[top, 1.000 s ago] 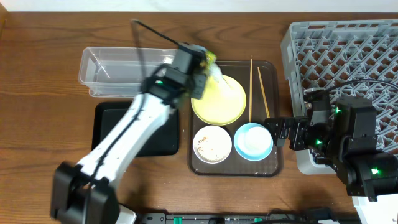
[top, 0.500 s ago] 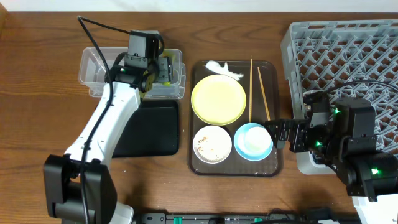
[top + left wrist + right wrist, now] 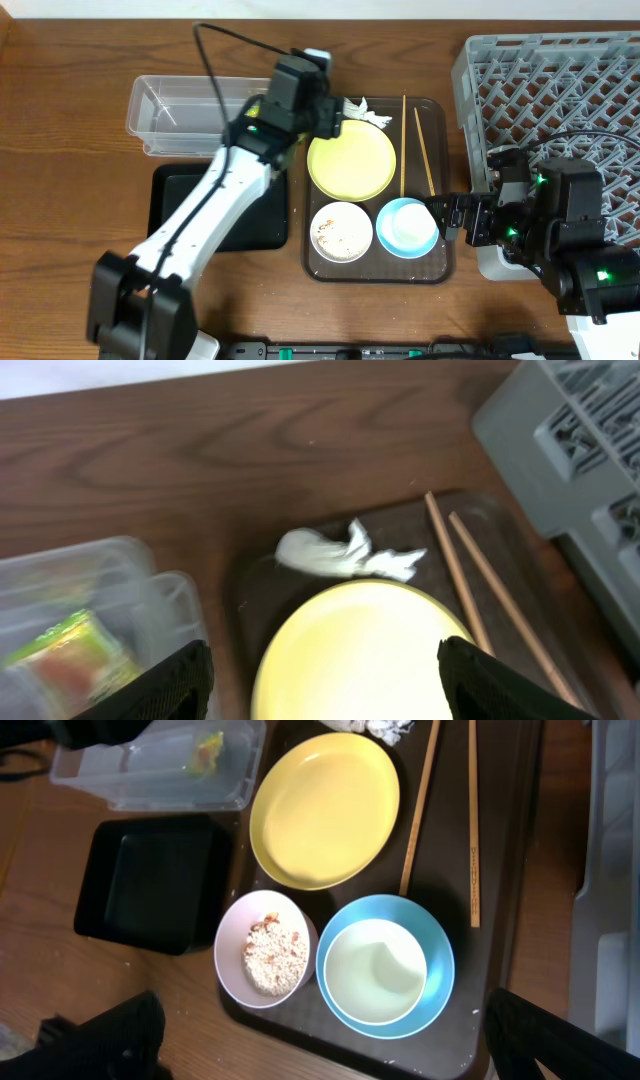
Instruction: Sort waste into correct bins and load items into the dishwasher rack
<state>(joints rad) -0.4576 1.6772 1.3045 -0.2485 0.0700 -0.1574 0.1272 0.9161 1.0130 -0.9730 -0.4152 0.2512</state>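
Observation:
My left gripper [image 3: 326, 108] [image 3: 325, 660] hangs open and empty over the left rim of the pale-yellow plate [image 3: 352, 160] [image 3: 360, 650]. The crumpled white paper scrap [image 3: 360, 110] [image 3: 345, 552] lies just beyond the plate. The green-and-yellow sauce packet [image 3: 70, 650] [image 3: 208, 745] rests in the clear tub [image 3: 180, 110]. Two chopsticks [image 3: 404, 140] [image 3: 460, 575] lie right of the plate. A white bowl [image 3: 341, 230] holds the crumbs [image 3: 275, 955], with the light-blue bowl [image 3: 407, 227] [image 3: 385, 965] beside it. My right gripper [image 3: 445, 215] [image 3: 325, 1020] stands open by the blue bowl.
The dishes sit on a dark brown serving tray [image 3: 445, 265]. The black tray bin [image 3: 170, 200] [image 3: 150, 880] lies in front of the tub, partly under my left arm. The grey dishwasher rack [image 3: 560, 80] [image 3: 570, 430] fills the right side.
My left gripper carried the sauce packet from the serving tray to the clear tub, let it go there, and swung back right over the plate, open. The right arm stayed still.

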